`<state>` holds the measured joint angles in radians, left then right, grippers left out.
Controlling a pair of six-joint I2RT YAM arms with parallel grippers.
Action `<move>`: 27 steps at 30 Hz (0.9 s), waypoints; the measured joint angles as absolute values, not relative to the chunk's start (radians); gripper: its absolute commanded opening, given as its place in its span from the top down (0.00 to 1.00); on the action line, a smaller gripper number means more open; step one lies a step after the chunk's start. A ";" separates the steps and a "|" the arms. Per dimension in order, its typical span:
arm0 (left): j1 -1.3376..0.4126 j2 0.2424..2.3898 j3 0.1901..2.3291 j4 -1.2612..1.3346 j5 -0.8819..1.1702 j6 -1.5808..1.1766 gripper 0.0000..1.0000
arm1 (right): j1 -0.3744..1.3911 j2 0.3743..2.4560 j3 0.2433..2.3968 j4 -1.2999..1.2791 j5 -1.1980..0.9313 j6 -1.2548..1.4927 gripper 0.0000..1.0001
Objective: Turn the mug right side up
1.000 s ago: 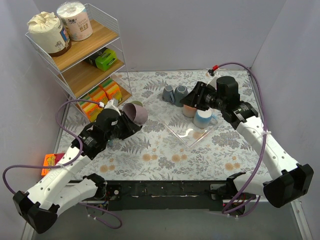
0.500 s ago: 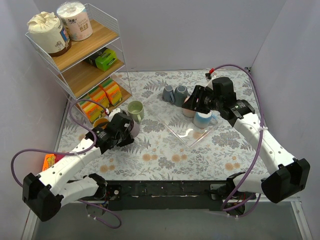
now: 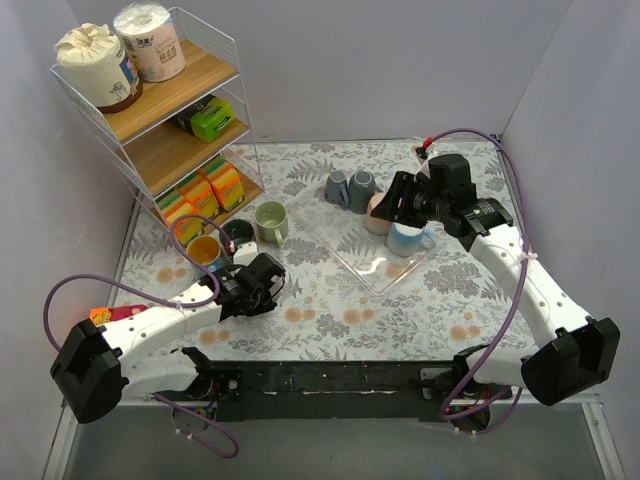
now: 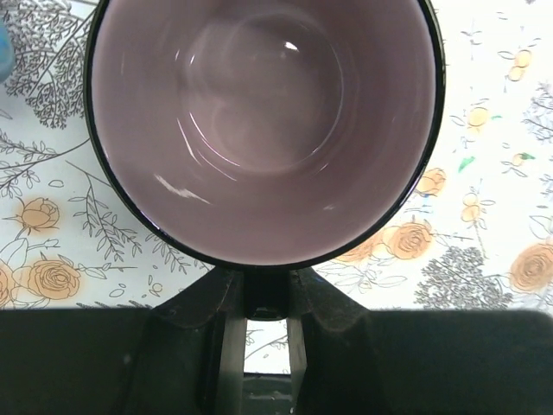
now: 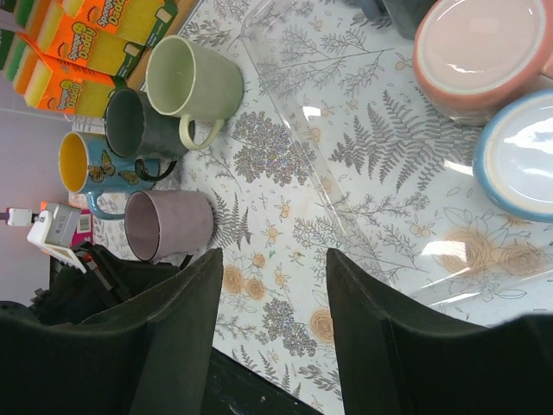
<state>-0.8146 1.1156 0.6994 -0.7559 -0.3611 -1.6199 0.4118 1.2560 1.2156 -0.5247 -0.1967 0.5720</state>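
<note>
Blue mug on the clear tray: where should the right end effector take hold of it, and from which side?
Best by its handle, which sticks out toward the robot's right, away from the pink mug close beside it. The blue mug seems to stand base up, so no rim is free to pinch. The open right end effector would probably come in from that right side.

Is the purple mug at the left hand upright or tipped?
Upright: the purple mug stands on the table with its mouth up, facing the left wrist camera; the inside is empty.
</note>
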 measured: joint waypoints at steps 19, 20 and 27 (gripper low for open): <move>-0.842 1.098 0.623 -0.680 -0.433 -1.683 0.41 | 0.377 1.256 1.214 -0.540 -0.175 0.541 0.30; -0.842 1.096 0.623 -0.680 -0.431 -1.682 0.33 | 0.374 1.256 1.214 -0.546 -0.173 0.537 0.29; -0.850 1.056 0.685 -0.731 -0.423 -1.678 0.02 | 0.340 1.254 1.213 -0.581 -0.149 0.511 0.29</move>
<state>-0.8497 1.0557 0.6853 -0.7307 -0.4229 -1.6779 0.3401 1.2541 1.2133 -0.5812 -0.1490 0.5106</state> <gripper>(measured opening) 0.850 0.709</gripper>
